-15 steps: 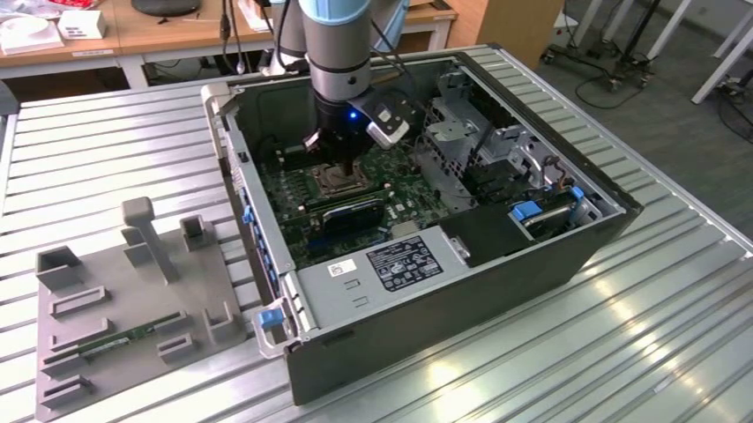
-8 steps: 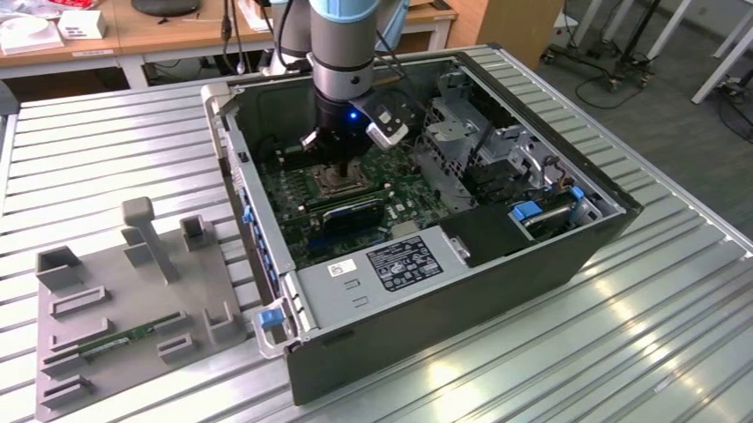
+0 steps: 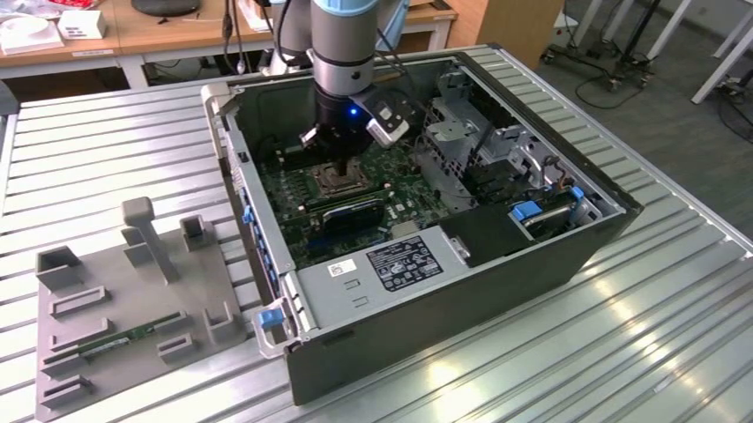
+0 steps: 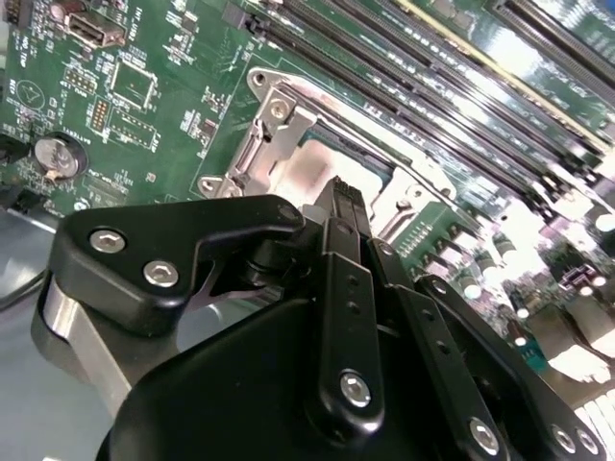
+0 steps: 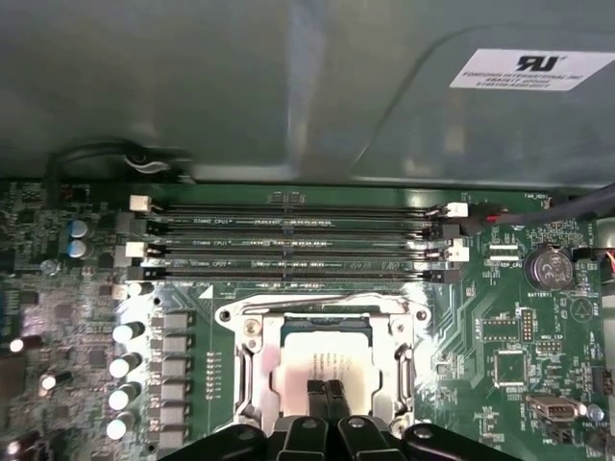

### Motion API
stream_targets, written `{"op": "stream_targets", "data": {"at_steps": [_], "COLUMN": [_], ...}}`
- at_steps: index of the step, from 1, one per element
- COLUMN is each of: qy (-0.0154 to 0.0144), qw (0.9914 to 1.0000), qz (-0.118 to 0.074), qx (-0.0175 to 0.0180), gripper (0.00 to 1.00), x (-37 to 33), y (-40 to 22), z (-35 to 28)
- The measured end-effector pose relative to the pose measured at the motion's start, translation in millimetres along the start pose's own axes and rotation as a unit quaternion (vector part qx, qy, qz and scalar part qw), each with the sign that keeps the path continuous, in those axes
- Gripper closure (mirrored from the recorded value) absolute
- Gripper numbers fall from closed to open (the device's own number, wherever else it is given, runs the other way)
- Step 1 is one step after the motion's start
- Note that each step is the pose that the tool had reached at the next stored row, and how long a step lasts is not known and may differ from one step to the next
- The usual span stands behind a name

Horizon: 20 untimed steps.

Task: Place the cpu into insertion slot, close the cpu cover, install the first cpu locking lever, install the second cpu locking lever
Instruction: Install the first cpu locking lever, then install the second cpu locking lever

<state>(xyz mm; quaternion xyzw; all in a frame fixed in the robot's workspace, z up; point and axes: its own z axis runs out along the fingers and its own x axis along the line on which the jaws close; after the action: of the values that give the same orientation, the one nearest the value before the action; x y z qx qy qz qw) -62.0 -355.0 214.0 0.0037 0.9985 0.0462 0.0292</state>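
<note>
Four long black memory slots (image 5: 288, 240) run beside the insertion slot (image 5: 252, 370) in the first wrist view, where the cpu (image 5: 322, 363) lies seated under the lowered cpu cover (image 5: 399, 360). Directly above the chip (fingertips pressed together, holding nothing) stands the gripper (image 5: 325, 392), inside the open computer case (image 3: 495, 256) in the exterior view.

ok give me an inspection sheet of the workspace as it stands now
surface: ribbed metal table, open computer case on it
job's things: cpu lies flat in the insertion slot; cpu cover lies around the chip
clutter: grey fixture tray with a memory stick, at the exterior view's left
gripper: gripper shut, tips at the cpu top
cables: black cables behind the case
surroundings: wooden desks, trolley bases
</note>
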Motion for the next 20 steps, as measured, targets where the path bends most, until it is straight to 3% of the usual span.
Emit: {"op": "stream_targets", "data": {"at_steps": [4, 9, 20], "qy": [0.0121, 0.0199, 0.0209], "qw": [0.99993, 0.9998, 0.99978], "qz": [0.001, 0.002, 0.002], "qx": [0.001, 0.0011, 0.0011], "gripper": [0.89, 0.89, 0.89], "x": [-1.3, -3.6, -6.9], "y": [0.6, 0.9, 0.9], "z": [-6.3, -9.2, -9.3]}}
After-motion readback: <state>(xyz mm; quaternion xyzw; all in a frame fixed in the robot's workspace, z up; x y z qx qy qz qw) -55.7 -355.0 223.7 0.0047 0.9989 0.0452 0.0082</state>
